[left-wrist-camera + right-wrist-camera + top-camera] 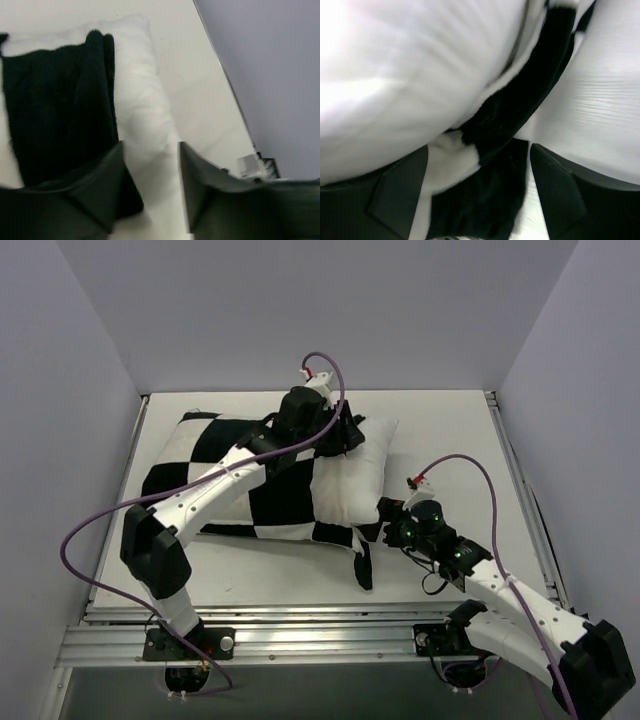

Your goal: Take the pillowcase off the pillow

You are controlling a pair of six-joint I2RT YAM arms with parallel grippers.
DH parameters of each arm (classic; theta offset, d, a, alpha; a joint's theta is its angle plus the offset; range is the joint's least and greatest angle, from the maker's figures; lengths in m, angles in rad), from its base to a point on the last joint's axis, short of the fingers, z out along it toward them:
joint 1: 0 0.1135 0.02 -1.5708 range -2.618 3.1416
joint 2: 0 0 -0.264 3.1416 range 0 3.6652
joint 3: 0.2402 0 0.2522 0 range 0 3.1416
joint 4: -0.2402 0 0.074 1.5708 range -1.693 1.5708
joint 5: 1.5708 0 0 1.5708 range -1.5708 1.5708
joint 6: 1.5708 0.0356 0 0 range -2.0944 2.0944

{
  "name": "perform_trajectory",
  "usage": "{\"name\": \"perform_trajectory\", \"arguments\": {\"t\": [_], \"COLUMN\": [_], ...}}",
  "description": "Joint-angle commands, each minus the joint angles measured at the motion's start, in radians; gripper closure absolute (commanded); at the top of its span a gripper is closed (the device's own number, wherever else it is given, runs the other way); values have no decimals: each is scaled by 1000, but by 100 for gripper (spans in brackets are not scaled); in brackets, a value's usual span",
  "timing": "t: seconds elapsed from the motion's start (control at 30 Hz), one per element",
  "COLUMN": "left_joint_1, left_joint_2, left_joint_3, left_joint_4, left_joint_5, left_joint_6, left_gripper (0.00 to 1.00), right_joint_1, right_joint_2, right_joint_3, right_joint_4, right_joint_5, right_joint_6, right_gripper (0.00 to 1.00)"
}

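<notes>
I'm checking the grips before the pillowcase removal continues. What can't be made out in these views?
- Top view: the left gripper fingertips, hidden under its own wrist over the pillow.
- Right wrist view: whether the right gripper pinches the pillowcase; close, blurred fabric fills the gap.
- Left wrist view: most of the pillowcase, cut off by the left edge.

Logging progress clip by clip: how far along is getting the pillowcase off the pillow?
Done: the right end of the pillow is bare. In hand: the right tool straddles pillowcase fabric at the near corner; the left tool is open over the far edge. Left: the pillowcase covers the rest and must be pulled off.
</notes>
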Motion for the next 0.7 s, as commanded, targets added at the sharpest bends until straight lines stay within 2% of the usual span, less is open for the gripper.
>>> {"name": "perform_trajectory", "arguments": {"t": [0.0, 0.13, 0.23, 0.37, 0.47, 0.57, 0.67], "left_joint_1": [-28, -42, -43, -45, -40, -22, 20], "left_joint_2": [-173, -299, -408, -534, -613, -675, -683], "left_joint_3": [-81, -204, -319, -469, -597, -702, -772], "left_joint_4": [84, 47, -2, -130, -196, -224, -185], "left_joint_5": [-114, -256, -322, -443, -455, -462, -468], "left_joint_6": [81, 116, 98, 3, -66, -121, -123], "left_gripper": [34, 13, 8, 8, 9, 9, 10], "right_joint_1": [-5, -4, -2, -1, 4, 19, 25], "right_joint_2": [-160, -271, -297, -233, -139, -64, 11], "right_joint_3": [88, 148, 192, 228, 231, 214, 185], "right_joint_4": [-224, -399, -425, -384, -297, -179, -102], "right_joint_5": [106, 126, 89, 37, -57, -80, -67], "right_joint_6": [-78, -113, -117, -129, -118, -100, -107], "right_gripper": [20, 14, 13, 11, 9, 9, 7]}}
